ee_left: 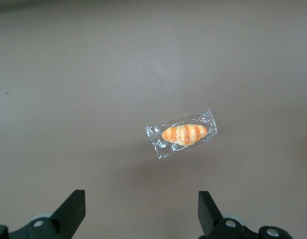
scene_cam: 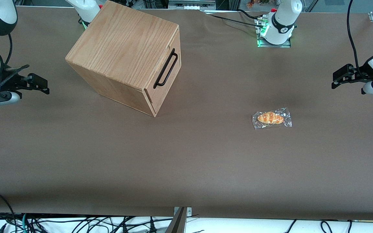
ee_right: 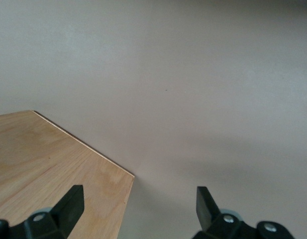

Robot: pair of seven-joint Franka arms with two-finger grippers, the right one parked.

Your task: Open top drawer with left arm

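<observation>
At the working arm's end of the tabletop (scene_cam: 206, 155), the left arm's pincer (scene_cam: 341, 78) hovers open and empty. The top drawer (scene_cam: 163, 76) sits closed, well apart toward the parked arm's end, its bar handle (scene_cam: 166, 69) running steeply upright, facing the pincer.

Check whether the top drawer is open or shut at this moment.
Shut: the top drawer sits flush in the oak box, its handle untouched. The gripper hangs open, far off toward the working arm's end.
</observation>
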